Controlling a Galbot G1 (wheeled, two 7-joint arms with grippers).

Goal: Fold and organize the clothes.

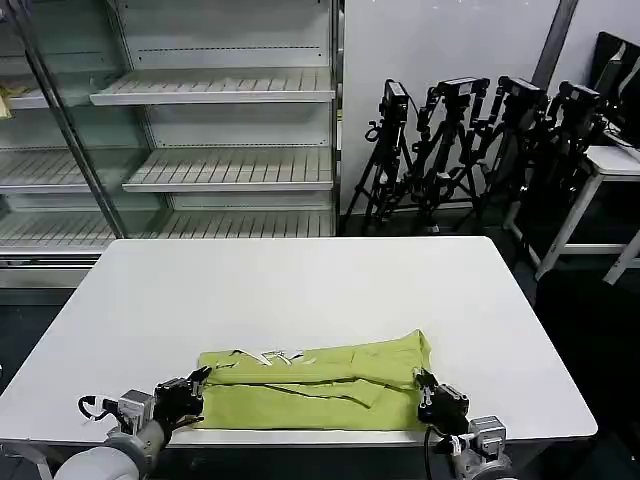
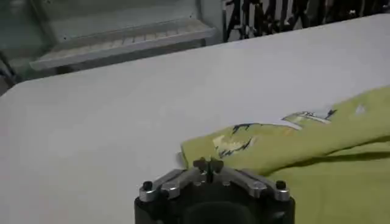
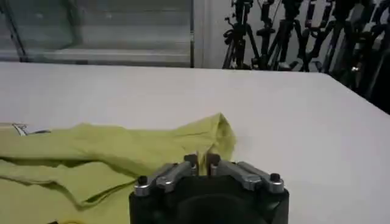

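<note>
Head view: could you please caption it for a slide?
Both claws, left and right, closed at the ends of the folded T-shirt.

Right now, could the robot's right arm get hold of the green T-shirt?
Probably yes: the right gripper sits at the near right corner of the T-shirt, nothing between them on the table.

Both arms are reaching low and forward, the left gripper [image 1: 197,384] and right gripper [image 1: 424,390] each holding fingertips pressed together.
</note>
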